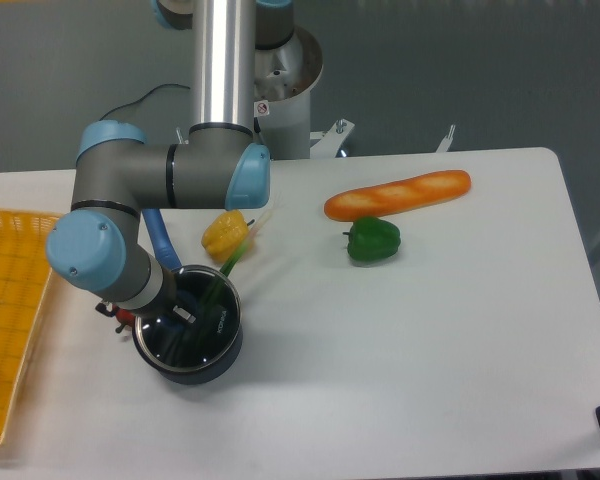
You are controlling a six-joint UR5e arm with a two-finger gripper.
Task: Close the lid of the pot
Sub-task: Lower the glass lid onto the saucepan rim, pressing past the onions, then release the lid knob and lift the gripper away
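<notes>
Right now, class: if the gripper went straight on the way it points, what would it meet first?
The gripper points down over the pot, so it would probably meet the lid first. Its fingertips are hard to see, so depth is unclear.

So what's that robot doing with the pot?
The robot arm is reaching down over the black pot near the front left of the table. The glass pot lid looks like it is sitting on the pot, right under the gripper. The arm hides the fingers, so a grip can't be seen. A yellow pepper lies just behind.
</notes>
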